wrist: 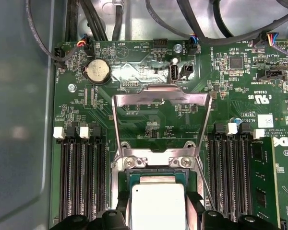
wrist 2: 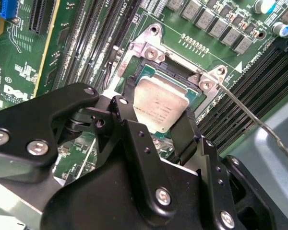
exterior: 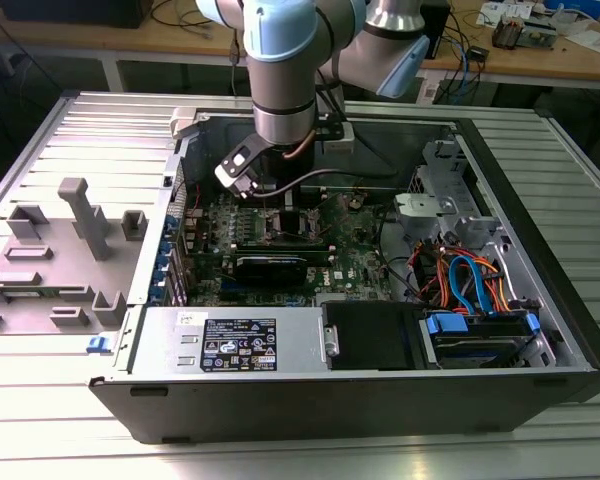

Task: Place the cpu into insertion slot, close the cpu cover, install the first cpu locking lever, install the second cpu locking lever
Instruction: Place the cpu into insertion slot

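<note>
The cpu (wrist 2: 161, 108), a silver-topped square chip, lies in or just above the insertion slot (wrist 2: 149, 52), whose silver rim shows around it. My gripper (wrist 2: 158, 103) has its black fingers (wrist 2: 185, 132) at two opposite edges of the chip, not yet shut on it. In the first wrist view the cpu (wrist: 158, 206) sits between the fingers (wrist: 122, 213), and the cpu cover (wrist: 161, 96) stands swung open beyond the slot. A thin locking lever (wrist 2: 254, 120) sticks up and away from the slot's corner. In the exterior view the gripper (exterior: 280, 205) is low over the motherboard.
Long black memory slots (wrist: 81, 177) flank the insertion slot on both sides. A black expansion card (exterior: 270, 267) lies across the board near the gripper. The drive bay and coloured cables (exterior: 470, 285) fill the case on the exterior view's right.
</note>
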Controlling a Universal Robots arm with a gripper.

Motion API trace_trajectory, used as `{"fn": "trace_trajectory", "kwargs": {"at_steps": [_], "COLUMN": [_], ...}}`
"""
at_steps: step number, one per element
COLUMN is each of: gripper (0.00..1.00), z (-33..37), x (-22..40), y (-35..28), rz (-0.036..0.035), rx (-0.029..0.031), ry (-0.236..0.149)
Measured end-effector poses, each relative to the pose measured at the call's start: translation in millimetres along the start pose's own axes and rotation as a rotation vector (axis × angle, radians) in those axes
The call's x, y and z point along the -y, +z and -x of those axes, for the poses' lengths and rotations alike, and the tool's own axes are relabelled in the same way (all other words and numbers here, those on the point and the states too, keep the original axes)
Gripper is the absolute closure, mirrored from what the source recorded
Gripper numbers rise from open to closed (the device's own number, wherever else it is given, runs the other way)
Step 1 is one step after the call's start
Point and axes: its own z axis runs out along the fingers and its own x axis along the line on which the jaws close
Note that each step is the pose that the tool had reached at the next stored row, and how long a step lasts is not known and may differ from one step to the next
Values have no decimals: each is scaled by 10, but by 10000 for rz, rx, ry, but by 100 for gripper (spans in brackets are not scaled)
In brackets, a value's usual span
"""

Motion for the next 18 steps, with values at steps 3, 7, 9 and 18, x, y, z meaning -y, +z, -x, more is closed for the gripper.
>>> {"fn": "trace_trajectory", "kwargs": {"at_steps": [3, 7, 9, 18], "gripper": [46, 44, 38, 38], "z": [-1, -2, -2, -1], "x": [-6, -7, -7, -13], "y": [2, 4, 4, -43], "rz": [5, 13, 8, -2], "rx": [-4, -6, -9, -3], "ry": [13, 12, 12, 15]}}
